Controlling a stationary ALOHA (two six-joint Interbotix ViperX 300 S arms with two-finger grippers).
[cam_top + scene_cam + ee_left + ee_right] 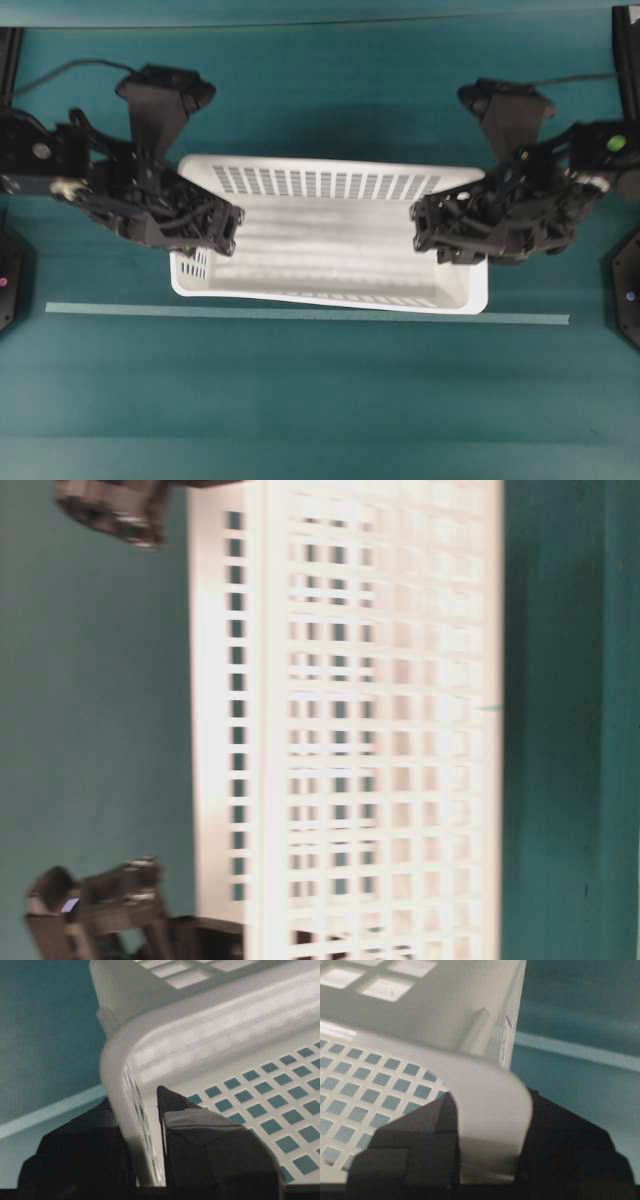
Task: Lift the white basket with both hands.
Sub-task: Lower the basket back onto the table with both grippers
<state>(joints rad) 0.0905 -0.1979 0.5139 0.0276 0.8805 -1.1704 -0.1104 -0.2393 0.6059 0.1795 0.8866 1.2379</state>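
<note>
The white basket [330, 182] lies lengthwise in the middle of the teal table in the overhead view. My left gripper [225, 228] is shut on its left end wall. In the left wrist view the left gripper [135, 1101] has one finger outside and one finger [167, 1105] inside the slotted wall, under the basket's rolled rim [200, 1015]. My right gripper [425, 225] is shut on the right end. There the right gripper [492, 1106] pinches the basket's rim [490, 1095] between both fingers. Whether the basket [350, 730] is off the table I cannot tell.
A pale tape line [300, 313] runs across the table just in front of the basket and also shows as the tape [50, 1110] and the tape [580, 1052] in the wrist views. Black arm bases stand at the left edge [10, 270] and right edge [628, 290].
</note>
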